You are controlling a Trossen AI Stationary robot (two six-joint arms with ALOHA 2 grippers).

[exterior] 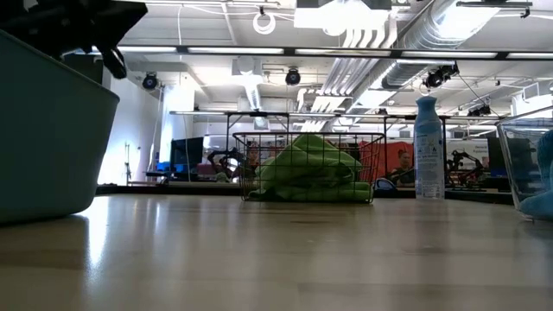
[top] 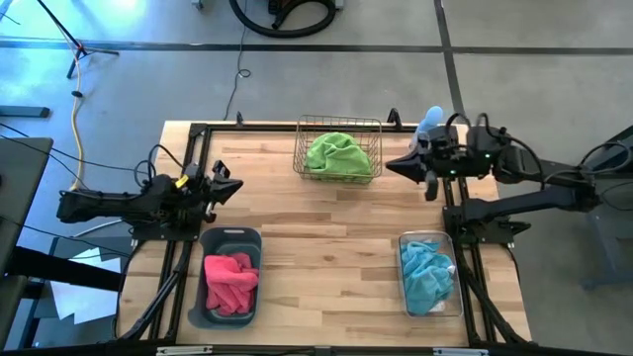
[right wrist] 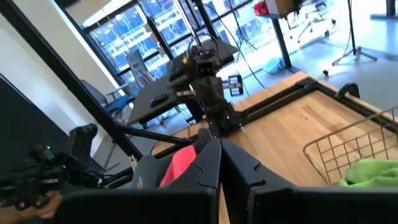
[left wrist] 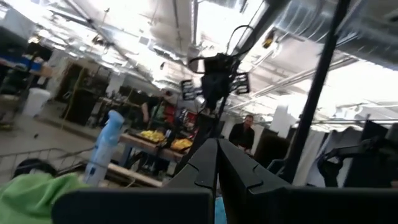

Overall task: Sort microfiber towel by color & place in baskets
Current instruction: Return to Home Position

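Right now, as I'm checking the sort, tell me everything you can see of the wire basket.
The wire basket is a small rectangular box of brass-coloured mesh, open at the top, with a thicker rim. It stands upright and level on the table, at the middle of its back edge. A crumpled green towel fills most of it and stays below the rim. Nothing else touches it.

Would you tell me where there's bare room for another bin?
The table is barest in the middle, between the wire basket, grey tub and clear tub. Crowded: beside the left gripper, and around the right gripper by the spray bottle.
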